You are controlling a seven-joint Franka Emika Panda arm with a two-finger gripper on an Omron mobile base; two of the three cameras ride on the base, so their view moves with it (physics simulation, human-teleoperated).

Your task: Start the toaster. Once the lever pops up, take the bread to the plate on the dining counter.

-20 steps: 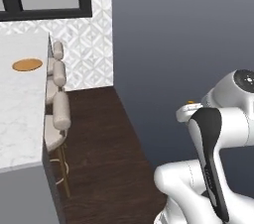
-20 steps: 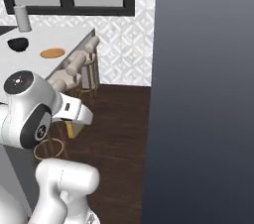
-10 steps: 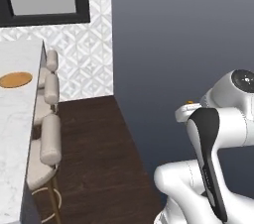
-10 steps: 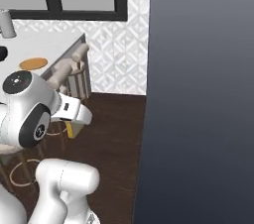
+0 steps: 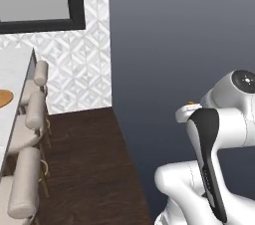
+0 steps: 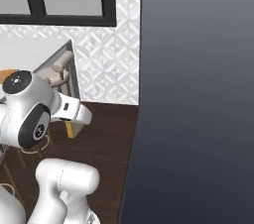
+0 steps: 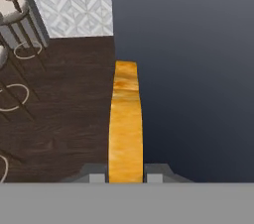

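Golden-brown and toasted, the bread stands on edge between the jaws of the gripper, which is closed on its lower end. It looks light, stiff and crumbly, so a gentle pinch on the flat faces suits it. Its long axis points straight away from the gripper, over the dark floor.

No readable text, label, brand or number anywhere (walls and floor bear patterns only)
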